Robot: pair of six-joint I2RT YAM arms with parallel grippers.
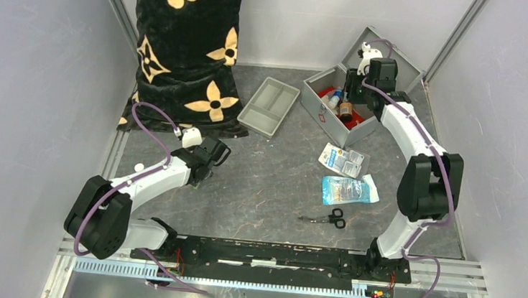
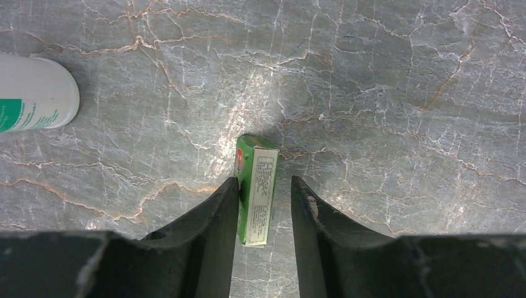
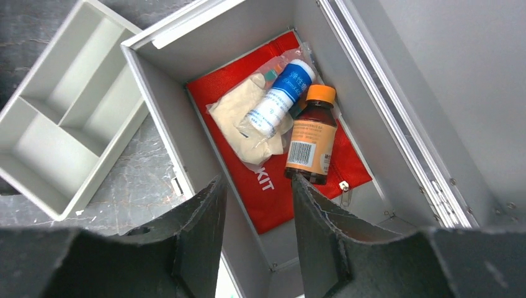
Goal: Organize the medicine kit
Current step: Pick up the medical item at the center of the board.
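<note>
A small green medicine box [image 2: 257, 186] lies on the marble table. My left gripper [image 2: 265, 186] is open astride it: the left finger touches its side, the right finger stands a little off. In the top view the left gripper [image 1: 207, 160] hides the box. My right gripper [image 3: 259, 186] is open and empty above the open grey metal kit case [image 3: 186, 130], which also shows at the back right of the top view [image 1: 321, 118]. In the case lie a red kit pouch [image 3: 273, 192], pale gloves [image 3: 239, 115], a blue-white tube [image 3: 280, 93] and an amber bottle with an orange cap [image 3: 310, 139].
A grey divided tray [image 1: 268, 105] lies left of the case. Two sealed packets [image 1: 342, 159] [image 1: 347, 190] and black scissors [image 1: 329, 217] lie in front of it. A white bottle [image 2: 34, 102] stands beside the left gripper. A black flowered cushion [image 1: 183, 48] stands at the back left.
</note>
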